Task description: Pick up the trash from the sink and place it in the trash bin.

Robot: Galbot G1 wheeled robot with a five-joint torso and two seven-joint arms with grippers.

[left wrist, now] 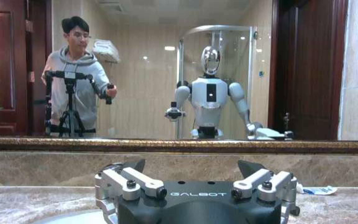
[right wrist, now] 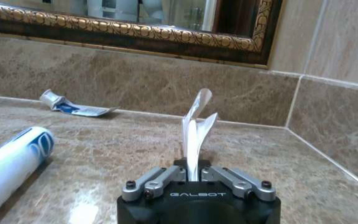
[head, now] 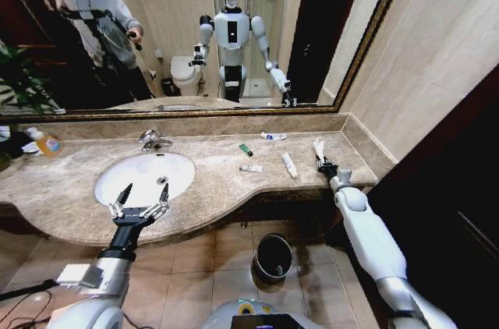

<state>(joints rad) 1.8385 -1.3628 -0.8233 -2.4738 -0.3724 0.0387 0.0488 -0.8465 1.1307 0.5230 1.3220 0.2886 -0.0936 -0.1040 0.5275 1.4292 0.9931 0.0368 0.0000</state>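
Observation:
The white oval sink [head: 117, 181] sits in the marble counter, with my left gripper [head: 143, 192] open over its front rim; in the left wrist view the left gripper [left wrist: 191, 165] has its fingers spread wide and empty. At the counter's right end my right gripper [head: 327, 165] is shut on a thin white sachet [head: 318, 148], which stands up from the shut right gripper [right wrist: 191, 173] as a crumpled white sachet [right wrist: 195, 123]. More trash lies on the counter: a green stick [head: 245, 150], a white-and-blue tube [head: 273, 136], a small white sachet [head: 251, 168] and a white tube [head: 289, 164]. The black trash bin [head: 273, 256] stands on the floor below.
A chrome faucet [head: 152, 140] rises behind the basin. An orange-labelled bottle [head: 47, 143] stands at the counter's far left, and a plant shows in the mirror. A gold-framed mirror [head: 195, 33] and tiled wall close the back and right. A dark door panel [head: 460, 189] is to my right.

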